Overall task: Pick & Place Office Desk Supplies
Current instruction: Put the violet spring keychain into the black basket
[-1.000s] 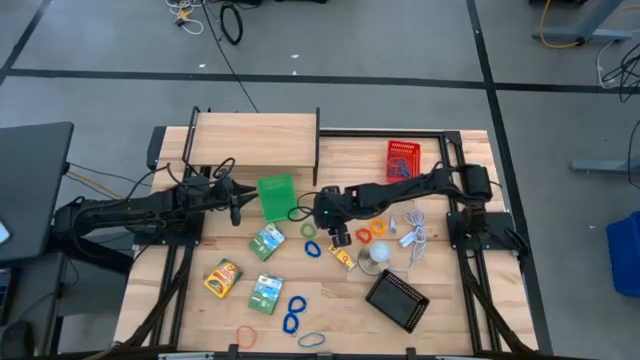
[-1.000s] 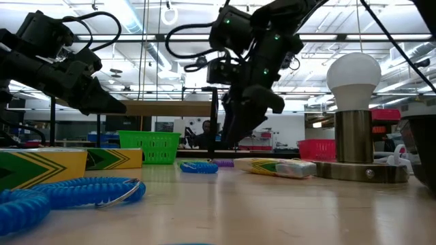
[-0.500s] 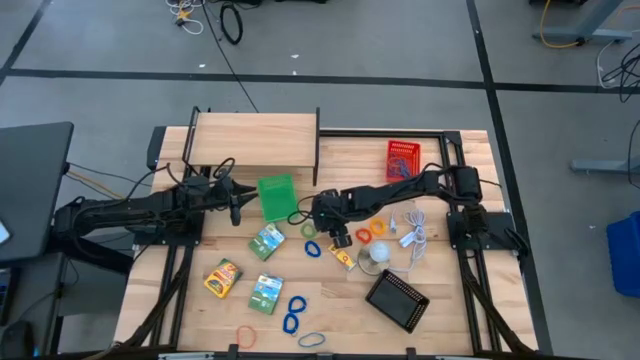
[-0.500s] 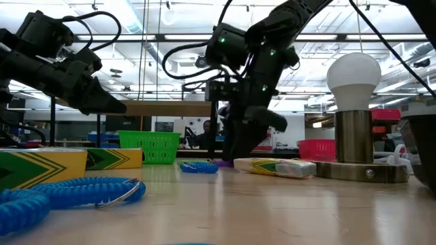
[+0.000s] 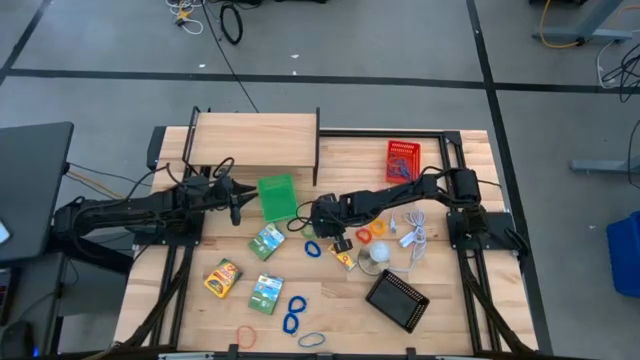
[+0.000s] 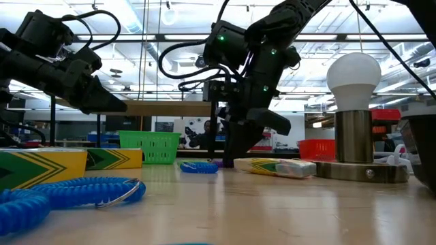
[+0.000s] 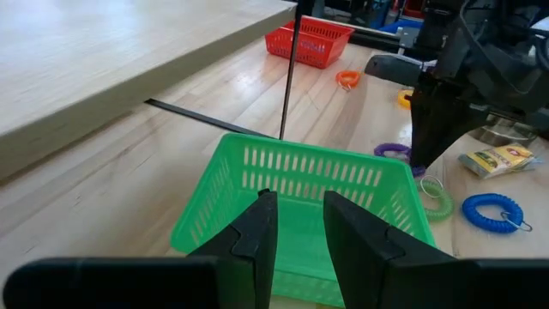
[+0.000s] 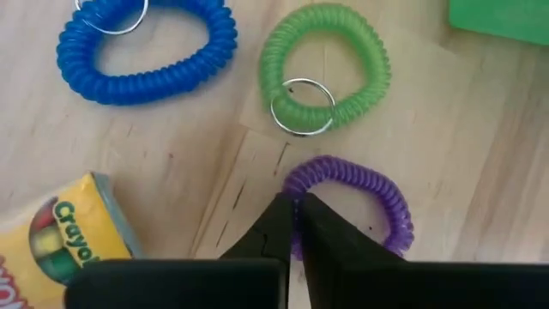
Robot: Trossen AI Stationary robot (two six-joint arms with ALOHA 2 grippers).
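- Centre of the high view: the right gripper [image 5: 333, 238] is down at the table among the coil loops, its fingers [image 8: 273, 225] drawn nearly together on the near edge of the purple coil loop [image 8: 353, 202], which lies flat on the wood at lower centre of the right wrist view.
- Whether the pinch has truly caught the coil cannot be told; the tips meet right at its rim.
- Just beside it lie a green coil loop [image 8: 327, 62] with a metal key ring [image 8: 302, 106] and, toward the upper left of that view, a blue coil loop [image 8: 147, 53]; a yellow Crayola crayon packet [image 8: 62, 236] sits at lower left.
- By the look of it, the purple loop should be very light, soft and springy: a stretchy plastic coil likely to flex or roll out of a shallow grip. The sound hold is probably across one strand of the ring, pinched deep, not at the very tips.
- At left of centre in the high view, the left gripper [image 7: 296, 230] hangs just left of the green mesh basket [image 7: 306, 196], fingers narrowly apart and empty.
- More loops and printed packets lie scattered across the lower half of the table [image 5: 460, 320] in the high view.
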